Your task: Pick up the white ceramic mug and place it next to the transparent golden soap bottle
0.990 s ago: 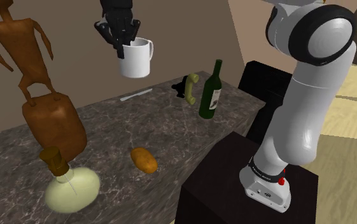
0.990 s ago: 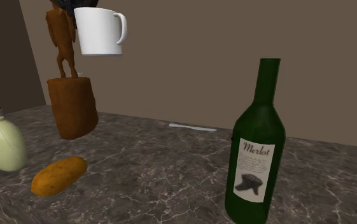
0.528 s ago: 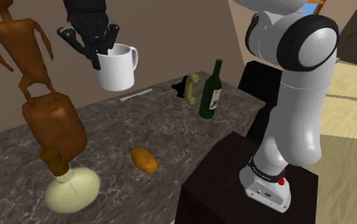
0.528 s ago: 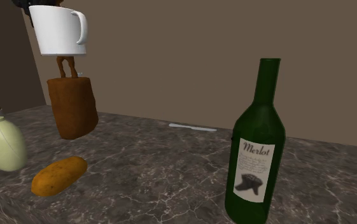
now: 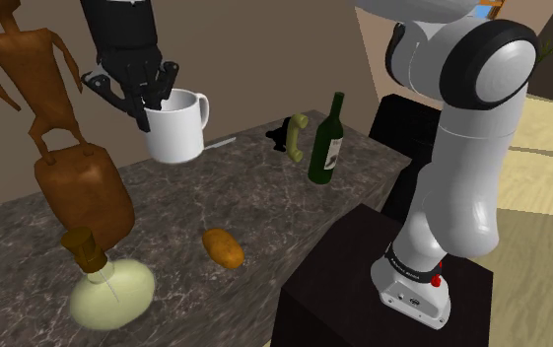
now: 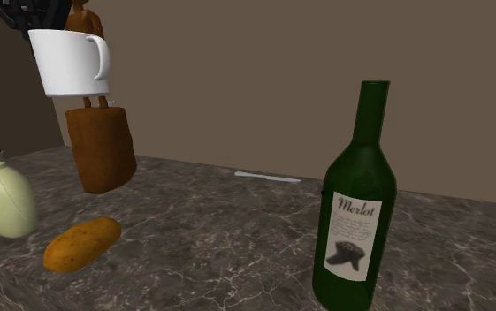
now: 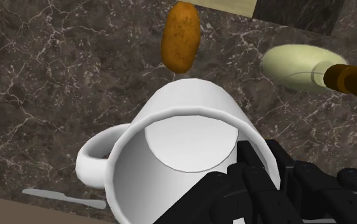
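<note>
A white mug hangs in the air above the dark marble counter, its handle toward the shoulder view's right. My black gripper is shut on the mug's rim on the side opposite the handle. In the second exterior view the mug hangs high at the left under the gripper. The wrist view looks down into the mug, with the gripper clasping its wall. The soap bottle, pale yellow with a brown cap, stands at the counter's near corner, below and ahead of the mug.
A brown figurine on a block stands beside the soap bottle. A potato lies between the bottle and the stand. A green wine bottle, a telephone handset and a knife are farther along.
The gripper has carried the mug toward the shoulder view's left and lower, closer to the figurine and the soap bottle. Nothing on the counter has moved.
</note>
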{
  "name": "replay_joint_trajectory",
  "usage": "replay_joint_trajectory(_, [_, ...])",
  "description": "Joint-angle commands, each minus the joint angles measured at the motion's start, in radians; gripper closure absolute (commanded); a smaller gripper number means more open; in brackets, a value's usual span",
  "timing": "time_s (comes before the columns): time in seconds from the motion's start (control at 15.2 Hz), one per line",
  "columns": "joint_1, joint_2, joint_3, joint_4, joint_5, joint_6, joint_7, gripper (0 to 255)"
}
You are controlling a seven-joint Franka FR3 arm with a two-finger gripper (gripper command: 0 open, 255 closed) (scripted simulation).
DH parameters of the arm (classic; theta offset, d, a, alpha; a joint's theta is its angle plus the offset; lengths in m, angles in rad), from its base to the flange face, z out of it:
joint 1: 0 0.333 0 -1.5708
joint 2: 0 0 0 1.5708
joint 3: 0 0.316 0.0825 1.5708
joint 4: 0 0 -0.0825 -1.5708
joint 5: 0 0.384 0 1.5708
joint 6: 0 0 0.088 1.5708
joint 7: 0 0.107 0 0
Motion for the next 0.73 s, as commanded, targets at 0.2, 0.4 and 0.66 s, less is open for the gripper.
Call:
replay_joint_trajectory(0.2, [-0.017, -0.043, -0.002, -0.131, 0.017, 0.092, -0.004, 255])
replay_joint_trajectory(0.4, [-0.024, -0.060, -0.004, -0.196, 0.025, 0.140, -0.006, 255])
replay_joint_trajectory(0.66, [-0.031, -0.078, -0.006, -0.274, 0.031, 0.202, -0.008, 255])
